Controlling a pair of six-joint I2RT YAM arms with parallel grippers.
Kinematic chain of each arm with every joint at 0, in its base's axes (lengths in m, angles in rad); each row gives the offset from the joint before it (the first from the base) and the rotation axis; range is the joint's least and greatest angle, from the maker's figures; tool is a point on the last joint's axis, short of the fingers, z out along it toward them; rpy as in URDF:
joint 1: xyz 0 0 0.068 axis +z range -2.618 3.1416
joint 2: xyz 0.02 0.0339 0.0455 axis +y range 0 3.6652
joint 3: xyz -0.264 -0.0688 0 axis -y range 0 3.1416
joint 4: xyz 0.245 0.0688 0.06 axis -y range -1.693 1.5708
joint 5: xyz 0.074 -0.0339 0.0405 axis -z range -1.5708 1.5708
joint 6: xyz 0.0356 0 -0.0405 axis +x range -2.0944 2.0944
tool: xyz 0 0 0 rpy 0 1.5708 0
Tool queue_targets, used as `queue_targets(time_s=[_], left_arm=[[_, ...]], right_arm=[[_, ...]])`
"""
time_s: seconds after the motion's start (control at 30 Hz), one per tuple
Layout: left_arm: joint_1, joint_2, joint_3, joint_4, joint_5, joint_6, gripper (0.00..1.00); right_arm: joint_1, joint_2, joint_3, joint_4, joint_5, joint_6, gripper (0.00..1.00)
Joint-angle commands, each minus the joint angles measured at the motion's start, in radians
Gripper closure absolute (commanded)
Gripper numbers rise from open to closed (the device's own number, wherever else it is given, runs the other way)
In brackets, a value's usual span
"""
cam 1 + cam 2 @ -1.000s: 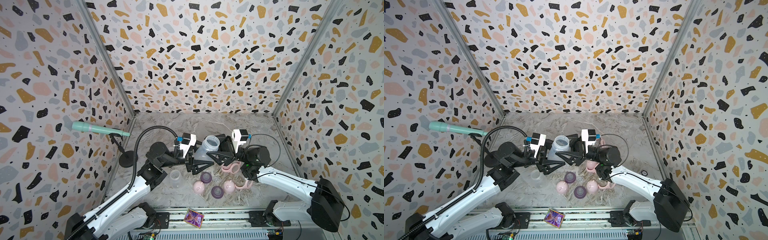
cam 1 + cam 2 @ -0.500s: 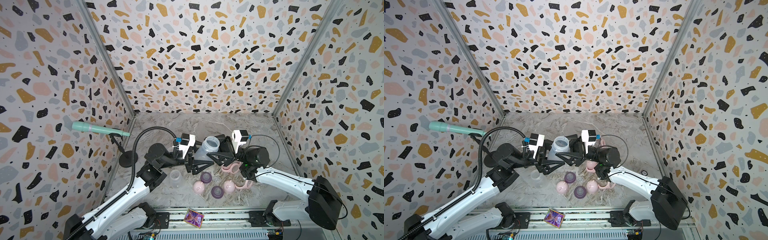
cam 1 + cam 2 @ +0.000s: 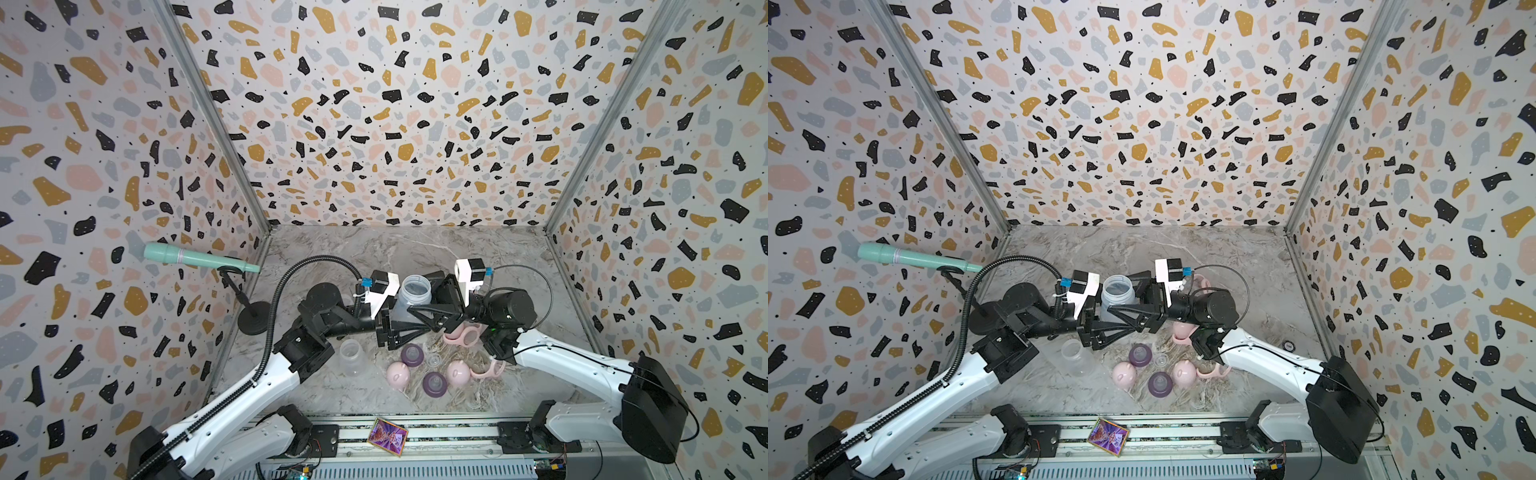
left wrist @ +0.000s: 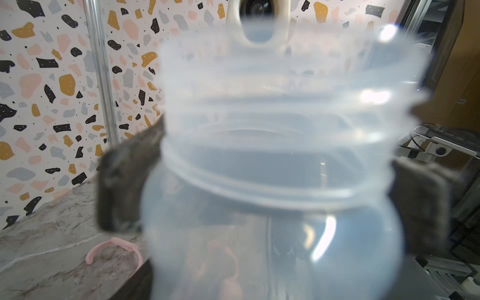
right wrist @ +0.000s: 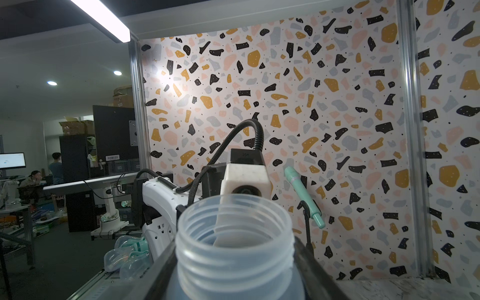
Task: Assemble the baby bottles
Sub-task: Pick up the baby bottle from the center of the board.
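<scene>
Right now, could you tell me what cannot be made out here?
Clear bottle's base: both top views, behind left tool and right tool.
Whether left tool's pads touch it: left wrist view, blurred.
Pink collar: top view, partly under right arm.
Small clear piece: top views, too small.

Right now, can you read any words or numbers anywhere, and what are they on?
None can be read.
Too small: the barcode label on the black cabinet.
Blurred: the monitor screen.
Print unclear: the colourful card on the front rail.
</scene>
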Motion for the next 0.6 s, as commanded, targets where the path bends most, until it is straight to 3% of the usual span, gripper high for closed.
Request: queue_targets(time_s=[0.0, 0.2, 0.3, 0.43, 0.57], left_arm=[[0.015, 0.003, 0.005, -0.048, -0.204, 0.052, 0.74], [0.015, -0.016, 0.025, -0.183, -0.248, 0.132, 0.82], [0.015, -0.010, 0.043, -0.232, -0.257, 0.159, 0.85], [0.015, 0.013, 0.076, -0.296, -0.265, 0.191, 0.89], [0.015, 0.033, 0.105, -0.346, -0.276, 0.213, 0.90]], right_arm=[[0.002, -0.107, 0.008, -0.158, 0.014, -0.082, 0.77], [-0.031, -0.235, 0.096, -0.656, 0.038, -0.289, 0.62], [-0.031, -0.248, 0.166, -0.857, 0.026, -0.368, 0.45], [-0.032, -0.224, 0.227, -0.990, 0.001, -0.390, 0.34], [-0.035, -0.186, 0.274, -1.069, 0.006, -0.387, 0.33]])
